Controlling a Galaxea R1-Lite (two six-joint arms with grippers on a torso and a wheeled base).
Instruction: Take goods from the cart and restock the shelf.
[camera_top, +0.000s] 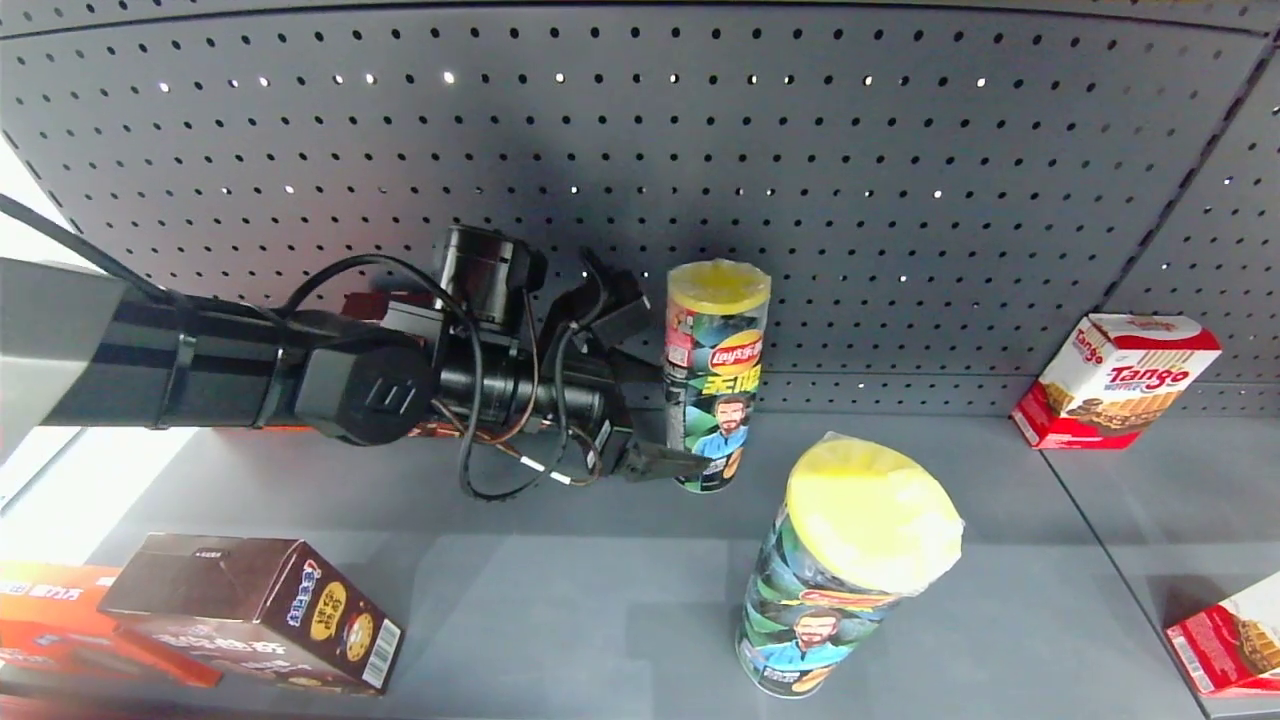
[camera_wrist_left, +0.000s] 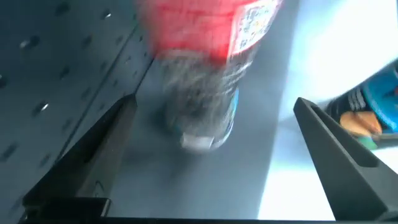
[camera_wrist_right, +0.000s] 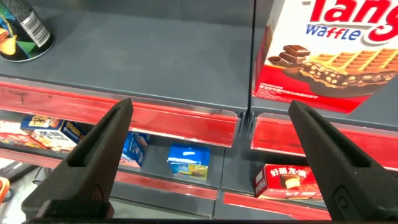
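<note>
Tipping risk: left hand (camera_wrist_left: 216, 104) is gaping wide, gripping nothing, chips can (camera_top: 718, 375) standing untouched between its fingertips (camera_wrist_left: 121, 112); any sideways swipe risks toppling it.

- And there's the left arm (camera_top: 200, 375), stretched out level from the robot's left side toward the middle.
- The wrist (camera_top: 520, 390) sits straight in line with the forearm, with cables looping around it.
- At its tip the left gripper (camera_top: 655, 385) is turned on edge, one finger high and the lower finger (camera_top: 668, 462) pointing ahead.
- Up close, its fingers (camera_wrist_left: 93, 162) are spread wide apart.
- Over to the right gripper (camera_wrist_right: 211, 107): jaws gaping wide too, with both dark fingers (camera_wrist_right: 93, 158) level and pointing forward.
</note>
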